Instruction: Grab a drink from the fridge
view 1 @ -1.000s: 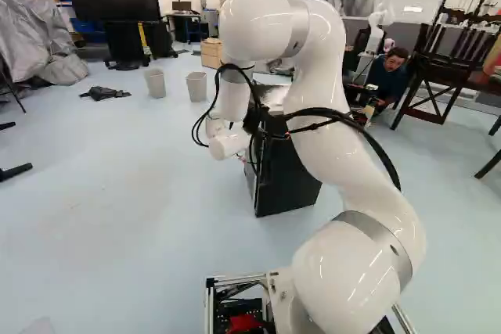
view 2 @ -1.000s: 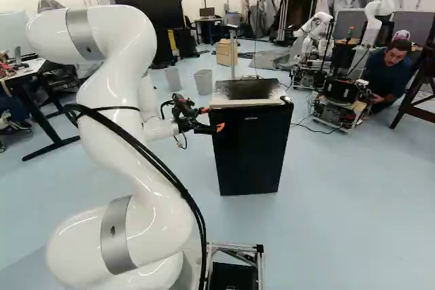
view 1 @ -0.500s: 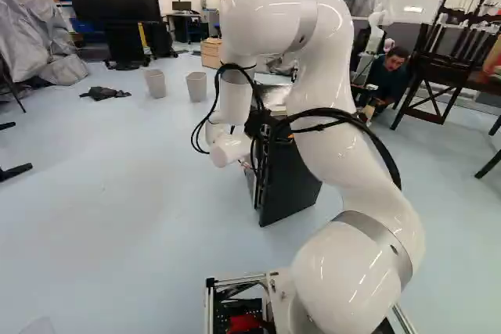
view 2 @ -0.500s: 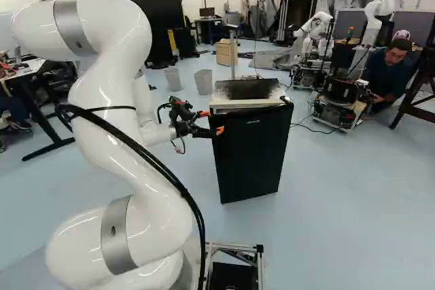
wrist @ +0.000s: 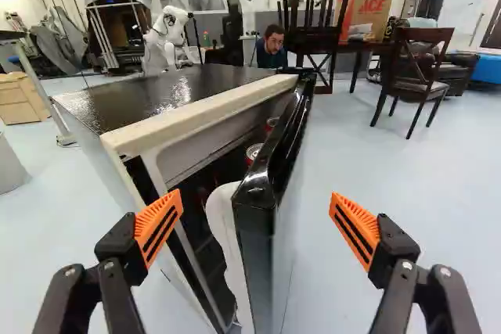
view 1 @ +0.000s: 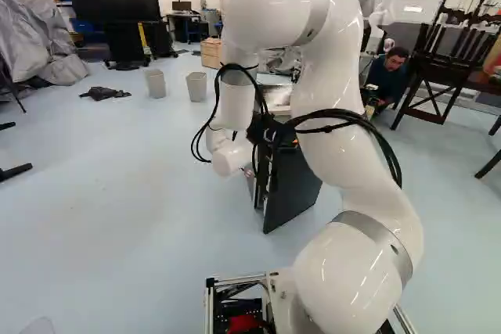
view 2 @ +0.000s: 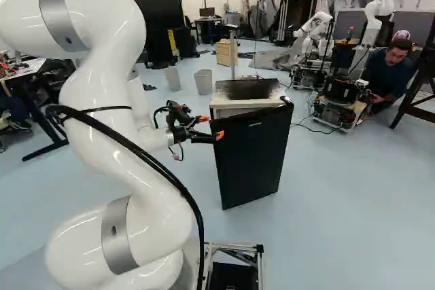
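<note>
Two cans (wrist: 254, 154), red with pale tops, show inside the fridge (view 2: 248, 89), in the gap behind its partly open black door (view 2: 251, 161). The gripper (view 2: 211, 127) is spread wide at the upper part of the door's free edge. In the wrist view that edge stands between the two fingers: one orange pad (wrist: 159, 224) is on the side of the fridge's opening, the other on the door's outer side. Whether either pad touches the door, I cannot tell. Beyond the fridge stand a pair of bins (view 1: 197, 87) and a wooden cabinet (view 2: 224, 52), all on the floor (view 1: 117, 217).
</note>
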Robot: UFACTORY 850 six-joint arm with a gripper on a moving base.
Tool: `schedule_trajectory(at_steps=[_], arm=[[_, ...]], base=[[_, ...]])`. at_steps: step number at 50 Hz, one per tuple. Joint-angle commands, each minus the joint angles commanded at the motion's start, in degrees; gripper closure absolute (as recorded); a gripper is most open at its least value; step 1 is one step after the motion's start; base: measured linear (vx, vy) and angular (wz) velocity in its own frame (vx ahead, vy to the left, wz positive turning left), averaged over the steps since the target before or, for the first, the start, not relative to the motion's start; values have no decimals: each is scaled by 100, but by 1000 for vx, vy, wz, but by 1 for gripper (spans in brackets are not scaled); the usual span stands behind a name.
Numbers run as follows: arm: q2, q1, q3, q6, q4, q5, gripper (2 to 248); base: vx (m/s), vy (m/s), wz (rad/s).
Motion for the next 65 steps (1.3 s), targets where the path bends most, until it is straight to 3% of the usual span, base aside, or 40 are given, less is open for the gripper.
schedule_trajectory(at_steps=[23, 65], arm=[[295, 30, 579, 0, 114, 0, 3], [754, -384, 1532, 0, 323, 0, 3]], base=[[0, 0, 0], [0, 0, 0]])
